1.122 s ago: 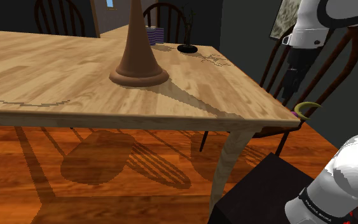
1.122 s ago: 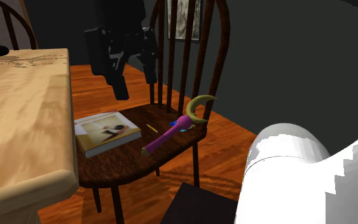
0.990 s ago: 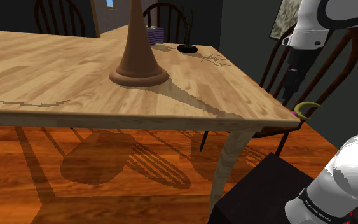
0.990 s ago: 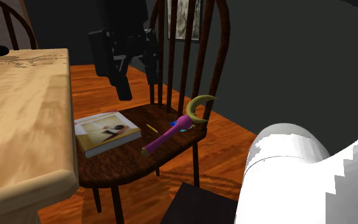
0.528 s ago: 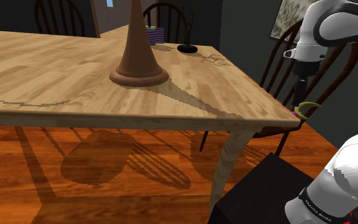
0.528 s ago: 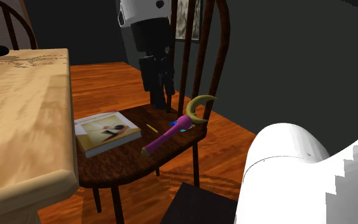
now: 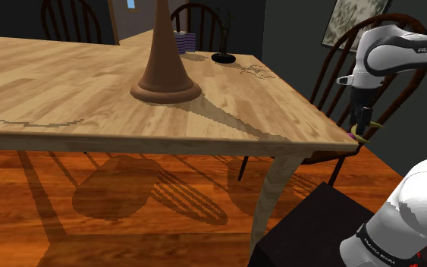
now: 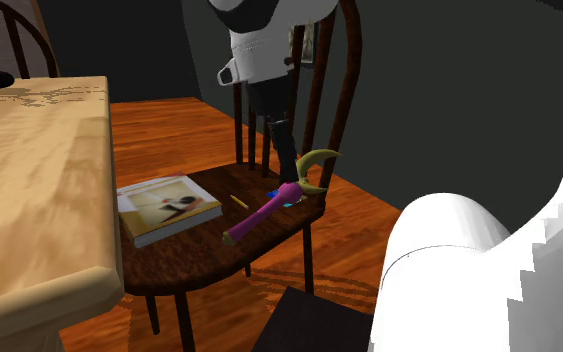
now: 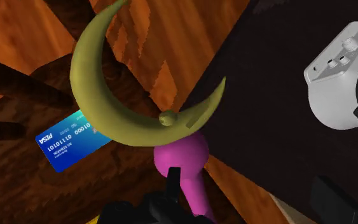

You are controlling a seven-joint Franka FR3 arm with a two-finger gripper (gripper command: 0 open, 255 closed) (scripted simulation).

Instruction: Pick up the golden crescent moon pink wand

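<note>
Nearest in the second exterior view stood the dark stand (image 8: 314, 322) and a white arm link (image 8: 469, 285). Beyond them was a dark wooden chair (image 8: 199, 258), beside the light wooden table (image 8: 29, 200) on that view's left. The wand (image 8: 269, 208) lay flat on the seat toward that view's right edge. Its pink handle pointed to the near left, and its golden crescent head was at the far right, close to the chair back's spindles. A blue card (image 9: 69, 139) lay partly under the head. A small yellow pencil (image 8: 237, 201) lay just left of the handle, and a book (image 8: 167, 208) lay further left on the seat. The black gripper (image 8: 289, 172) pointed down directly over the junction of crescent and handle. Whether it touched the wand, and whether it stood wide or narrow, could not be determined. In the shoulder view, a brown cone-shaped object (image 7: 162, 68) stood on the table, with a black dish (image 7: 223, 58) farther back.
</note>
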